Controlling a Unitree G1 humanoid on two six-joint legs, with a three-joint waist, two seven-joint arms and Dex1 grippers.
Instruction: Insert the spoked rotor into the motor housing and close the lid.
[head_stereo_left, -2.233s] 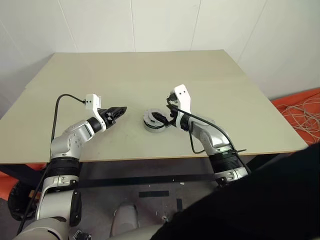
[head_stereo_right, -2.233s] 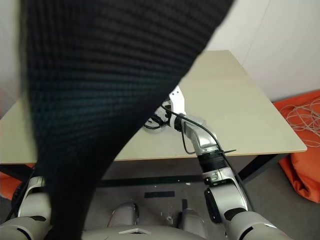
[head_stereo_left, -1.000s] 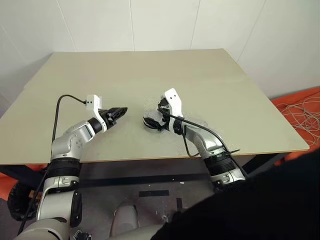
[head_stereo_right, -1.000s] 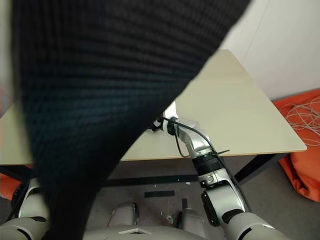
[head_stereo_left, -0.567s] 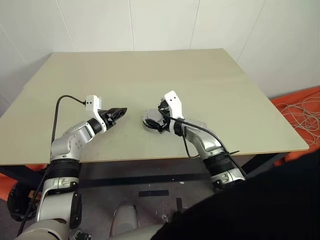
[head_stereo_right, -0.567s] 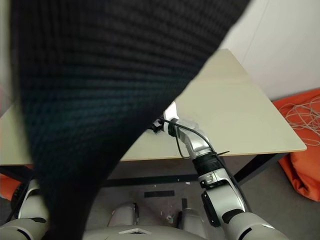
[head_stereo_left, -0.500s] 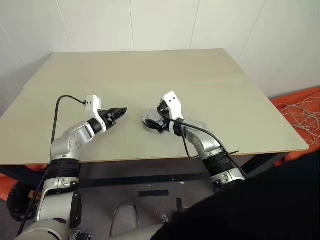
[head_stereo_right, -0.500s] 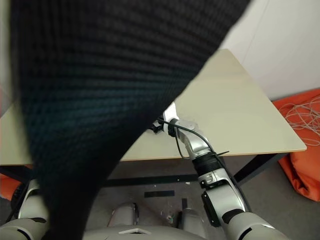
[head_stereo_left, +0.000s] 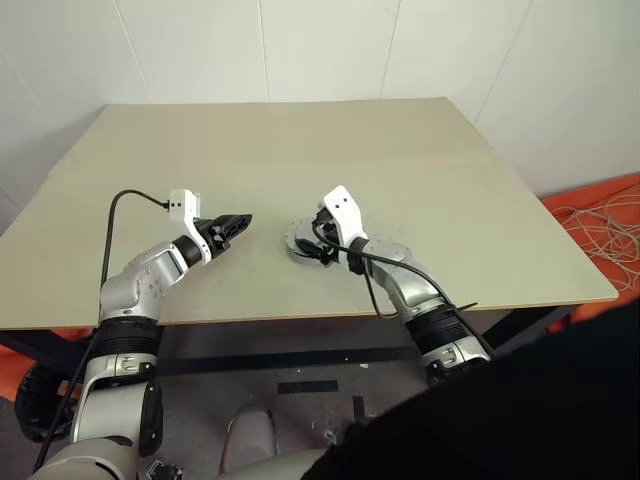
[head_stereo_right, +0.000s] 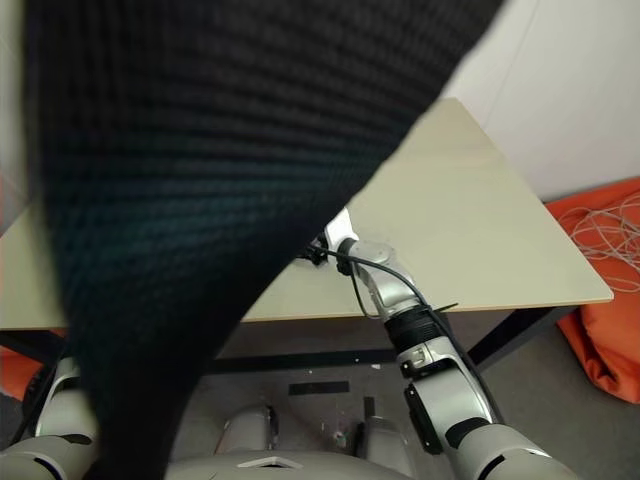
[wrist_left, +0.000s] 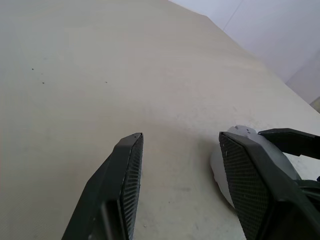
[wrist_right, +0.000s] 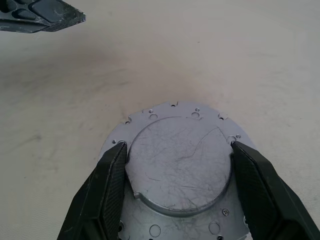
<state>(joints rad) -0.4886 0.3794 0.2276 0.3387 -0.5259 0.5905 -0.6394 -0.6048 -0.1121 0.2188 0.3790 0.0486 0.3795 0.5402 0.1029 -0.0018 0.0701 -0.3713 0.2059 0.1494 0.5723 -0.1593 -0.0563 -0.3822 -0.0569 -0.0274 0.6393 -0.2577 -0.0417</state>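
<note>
We've got the lid (wrist_right: 179, 165) on the motor housing (head_stereo_left: 300, 243) mid-worktop (head_stereo_left: 420, 200) (rotor presumably inside, hidden). Right pincer (wrist_right: 177, 172) straddles the lid's raised disc; left pincer (wrist_left: 182, 165) spread, idle. Seating remains.

Silver-grey metal left arm (head_stereo_left: 135, 290), black ribbed band near elbow. White boxy camera mount (head_stereo_left: 182, 204) at left wrist, thin black cable (head_stereo_left: 112, 225) looping from it. Black left gripper (wrist_left: 177, 150): wedge fingers (wrist_left: 125, 185) with fine cross-hatched pads. Silver-grey right arm (head_stereo_left: 405, 285), same white wrist mount (head_stereo_left: 340, 208), black cable along forearm. Black right gripper (wrist_right: 176, 172).
</note>
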